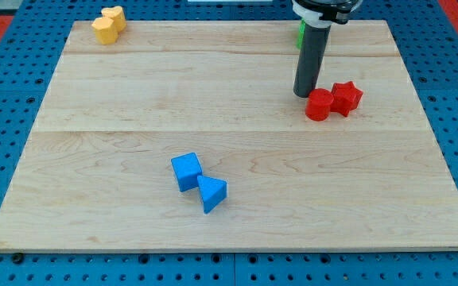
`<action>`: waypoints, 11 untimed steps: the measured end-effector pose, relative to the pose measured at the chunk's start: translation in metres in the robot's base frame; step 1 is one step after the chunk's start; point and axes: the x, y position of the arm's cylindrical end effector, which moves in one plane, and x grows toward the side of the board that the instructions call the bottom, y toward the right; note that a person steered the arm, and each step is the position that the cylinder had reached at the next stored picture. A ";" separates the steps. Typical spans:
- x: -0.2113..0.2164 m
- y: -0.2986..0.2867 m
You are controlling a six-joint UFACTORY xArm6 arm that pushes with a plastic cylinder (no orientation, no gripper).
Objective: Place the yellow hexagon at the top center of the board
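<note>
The yellow hexagon (104, 30) lies at the board's top left corner, touching a second yellow block (115, 16) just above and to its right. My tip (304, 94) rests on the board at the upper right, far to the right of the yellow blocks. It stands just left of a red cylinder (319, 105), close to it or touching. A red star-shaped block (346, 97) touches the cylinder's right side.
A blue cube (186, 171) and a blue triangular block (211, 193) sit together at the lower middle. A green block (300, 33) shows partly behind the rod at the top right. The wooden board (94, 159) lies on a blue pegboard.
</note>
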 end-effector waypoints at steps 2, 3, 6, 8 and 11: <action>-0.020 -0.052; -0.027 -0.089; -0.016 -0.155; -0.035 -0.287; -0.124 -0.417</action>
